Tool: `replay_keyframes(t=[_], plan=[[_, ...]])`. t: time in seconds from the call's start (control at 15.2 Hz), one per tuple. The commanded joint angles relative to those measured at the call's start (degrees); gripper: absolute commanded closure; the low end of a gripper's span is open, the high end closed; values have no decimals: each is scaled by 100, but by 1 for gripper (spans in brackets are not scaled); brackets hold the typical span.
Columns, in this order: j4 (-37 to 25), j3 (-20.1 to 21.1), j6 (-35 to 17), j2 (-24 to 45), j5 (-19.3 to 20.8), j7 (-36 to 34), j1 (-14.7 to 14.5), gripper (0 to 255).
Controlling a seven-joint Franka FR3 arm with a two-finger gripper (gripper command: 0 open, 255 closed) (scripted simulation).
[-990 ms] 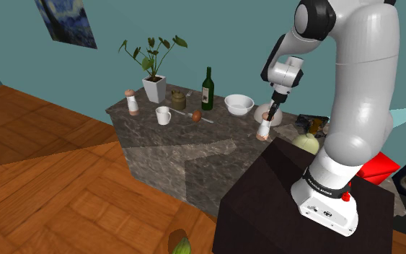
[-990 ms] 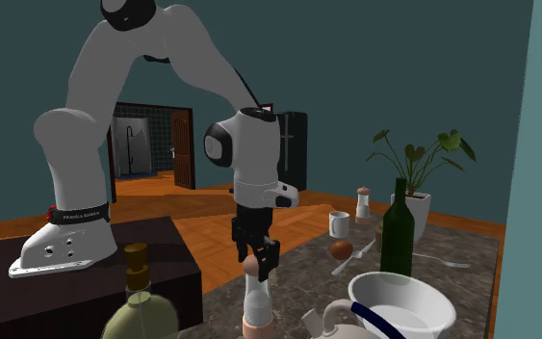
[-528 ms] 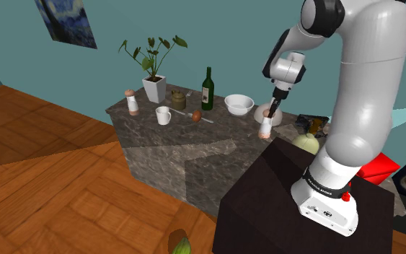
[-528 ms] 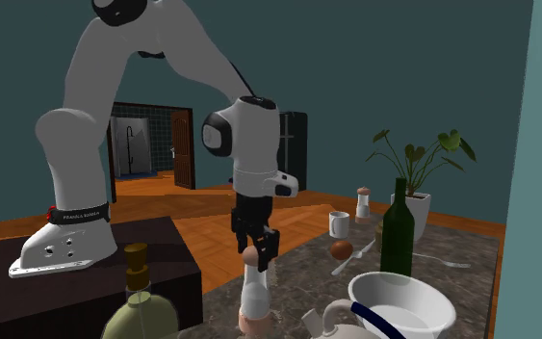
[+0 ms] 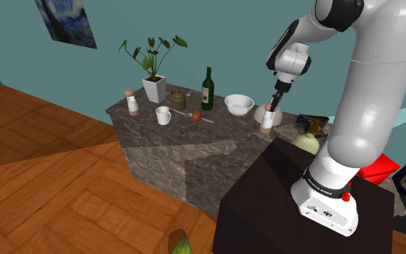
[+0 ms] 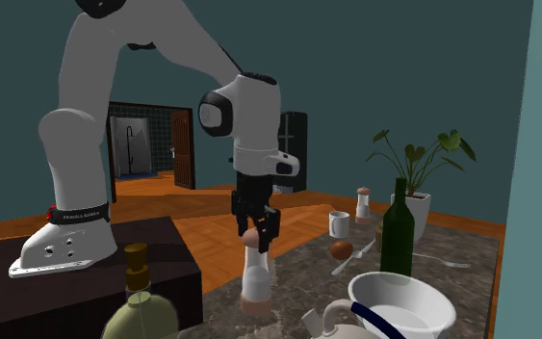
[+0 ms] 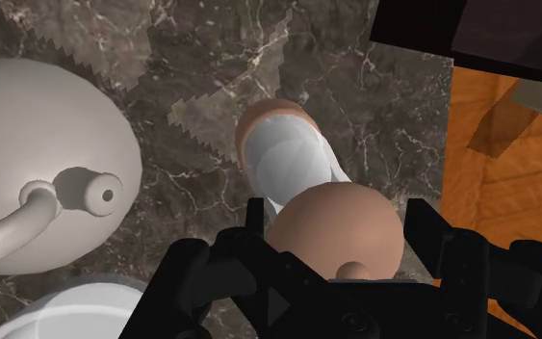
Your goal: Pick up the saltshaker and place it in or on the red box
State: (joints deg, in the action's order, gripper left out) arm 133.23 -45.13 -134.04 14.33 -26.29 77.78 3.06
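The saltshaker (image 5: 267, 120) is a clear-white body with a tan cap and base. It hangs a little above the dark marble counter (image 5: 194, 144), slightly tilted. My black gripper (image 5: 272, 106) is shut on its round cap from above. In the second exterior view the gripper (image 6: 256, 234) clasps the cap and the saltshaker's body (image 6: 255, 279) dangles below it. From the wrist, the fingers (image 7: 253, 220) press both sides of the cap (image 7: 334, 227). The red box (image 5: 378, 167) lies low at the shoulder view's right, past the stand, partly hidden by the arm.
A white teapot (image 7: 38, 154) and a white bowl (image 5: 239, 104) stand close beside the shaker. Further along the counter are a wine bottle (image 5: 208, 89), a mug (image 5: 164, 115), a potted plant (image 5: 153, 68) and a second shaker (image 5: 131, 102). The dark stand (image 5: 266, 195) borders the counter.
The gripper has risen with the saltshaker in it, lifting the shaker's base off the counter. The arm's upper joints have swung upward.
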Motion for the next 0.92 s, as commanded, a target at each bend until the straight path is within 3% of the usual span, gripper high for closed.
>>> replay_keyframes(t=[0.0,0.86], plan=[[12,-100,87,-176,204,-148,-75,255],[-165,-433,814,-1240,1419,-1099,-348,255]])
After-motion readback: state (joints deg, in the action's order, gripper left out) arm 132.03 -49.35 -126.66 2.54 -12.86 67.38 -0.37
